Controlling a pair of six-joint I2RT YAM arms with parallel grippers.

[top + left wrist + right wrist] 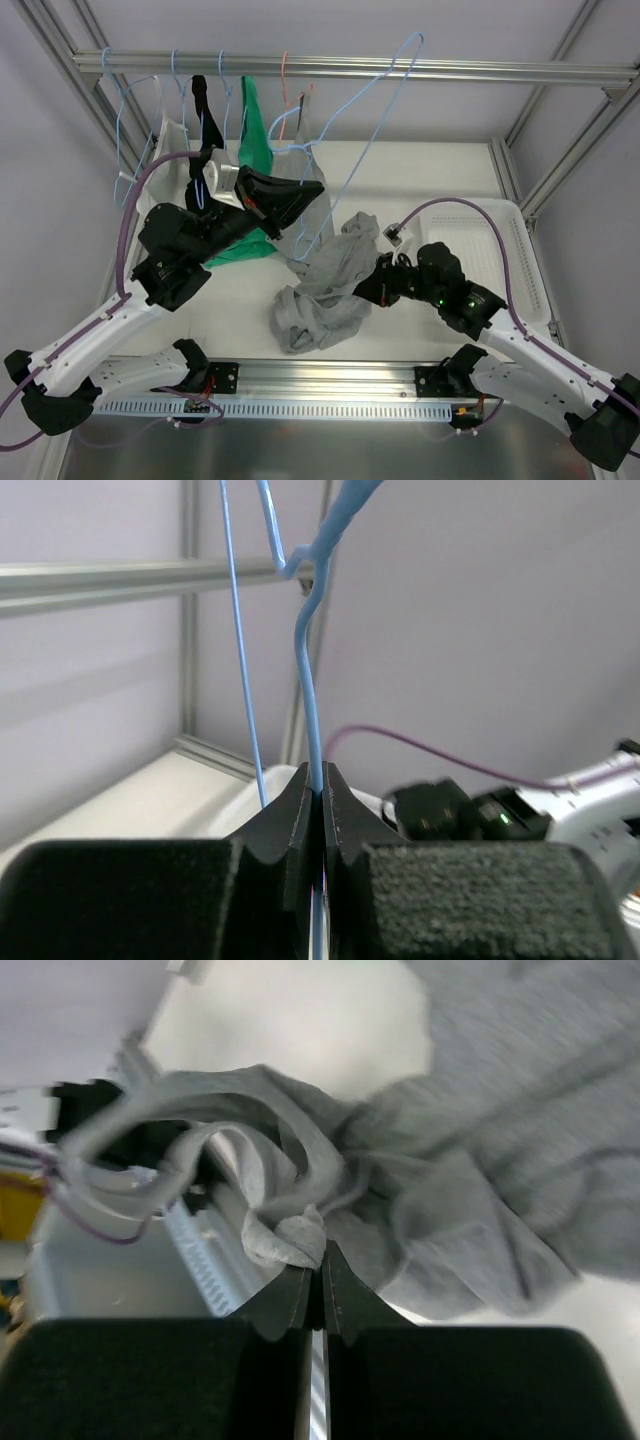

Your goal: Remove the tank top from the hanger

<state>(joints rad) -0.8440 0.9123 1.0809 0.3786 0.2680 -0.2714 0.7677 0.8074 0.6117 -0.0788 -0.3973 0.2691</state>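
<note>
The grey tank top lies crumpled on the table in the middle; its upper part reaches under the lower end of a light blue wire hanger, and I cannot tell whether it still hangs on it. My left gripper is shut on the hanger wire and holds it raised and tilted, hook toward the rail. My right gripper is shut on a fold of the tank top at its right edge, low over the table.
A metal rail crosses the back with several more wire hangers, a green garment and a black one at the left. A white tray stands at the right. Frame posts stand at both sides.
</note>
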